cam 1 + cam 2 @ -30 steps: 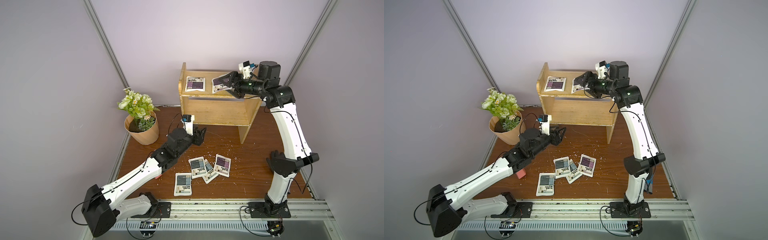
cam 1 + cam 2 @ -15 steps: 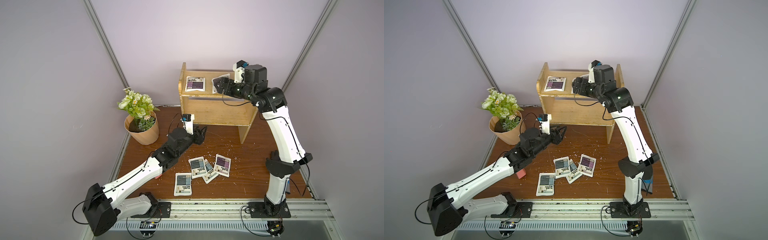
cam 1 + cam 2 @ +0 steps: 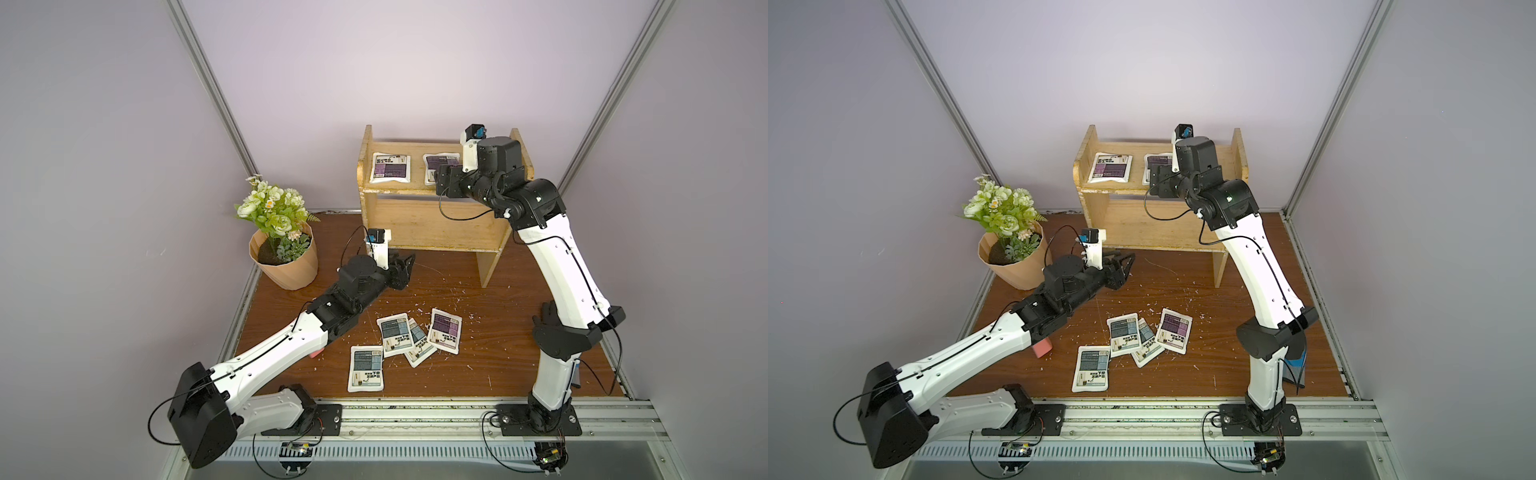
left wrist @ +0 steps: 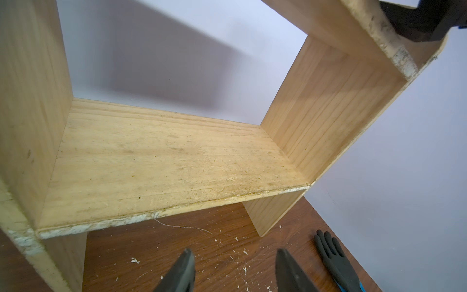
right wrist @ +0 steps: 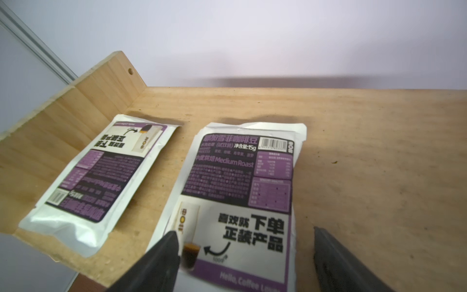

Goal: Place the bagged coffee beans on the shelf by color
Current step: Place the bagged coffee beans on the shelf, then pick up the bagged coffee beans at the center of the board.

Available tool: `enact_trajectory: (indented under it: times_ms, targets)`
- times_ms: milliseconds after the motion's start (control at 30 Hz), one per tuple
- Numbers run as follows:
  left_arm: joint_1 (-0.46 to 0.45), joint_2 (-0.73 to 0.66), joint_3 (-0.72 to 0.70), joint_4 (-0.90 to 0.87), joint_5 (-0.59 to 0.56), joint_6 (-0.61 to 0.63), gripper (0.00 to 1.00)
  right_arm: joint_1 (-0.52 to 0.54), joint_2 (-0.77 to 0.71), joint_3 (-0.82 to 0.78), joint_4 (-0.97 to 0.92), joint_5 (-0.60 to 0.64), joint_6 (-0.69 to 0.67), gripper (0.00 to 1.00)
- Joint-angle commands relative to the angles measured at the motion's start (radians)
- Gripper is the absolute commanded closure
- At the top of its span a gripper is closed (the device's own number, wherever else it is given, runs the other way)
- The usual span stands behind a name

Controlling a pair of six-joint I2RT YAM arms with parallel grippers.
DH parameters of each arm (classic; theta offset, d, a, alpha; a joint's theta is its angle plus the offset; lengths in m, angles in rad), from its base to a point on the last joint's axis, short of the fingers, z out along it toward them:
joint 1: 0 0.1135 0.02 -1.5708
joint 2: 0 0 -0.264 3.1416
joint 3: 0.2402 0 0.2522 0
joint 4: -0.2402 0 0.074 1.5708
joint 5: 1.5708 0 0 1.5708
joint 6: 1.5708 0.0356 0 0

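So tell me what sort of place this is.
Probably a robot test cell, not a home or shop: bare wall panels in aluminium framing, left arm and right arm bolted to a rail, staged shelf.

Two pouches (image 3: pixel 390 167) lie side by side on the shelf's (image 3: pixel 432 232) top tier. Four more pouches (image 3: pixel 365 368) sit clustered on the surface (image 3: pixel 498 365) before it. The flower pot (image 3: pixel 291 270) stands left of the shelf.

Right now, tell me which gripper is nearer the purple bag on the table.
Left. The left gripper is at mid height in front of the shelf, past that bag; the right gripper is at its top tier.
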Motion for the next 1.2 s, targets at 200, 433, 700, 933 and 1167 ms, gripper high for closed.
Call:
enact_trajectory:
  times_ms: [200,433,700,933,1167]
  targets:
    - [-0.008,0.031,0.016,-0.085,0.062,0.084,0.46,-0.007,-0.414,-0.407,0.141,-0.109,-0.084,0.13]
    - [-0.034,0.094,-0.033,-0.15,0.183,0.118,0.45,-0.008,-0.747,-0.898,0.151,-0.2,-0.021,0.15]
    - [-0.131,0.344,0.036,-0.217,0.358,0.158,0.42,-0.011,-0.92,-1.463,0.324,-0.501,0.191,0.19]
    - [-0.128,0.472,0.084,-0.296,0.436,0.203,0.38,-0.03,-0.954,-1.795,0.493,-0.619,0.255,0.26]
    - [-0.065,0.515,0.05,-0.235,0.554,0.152,0.36,-0.087,-0.951,-1.956,0.577,-0.685,0.264,0.28]
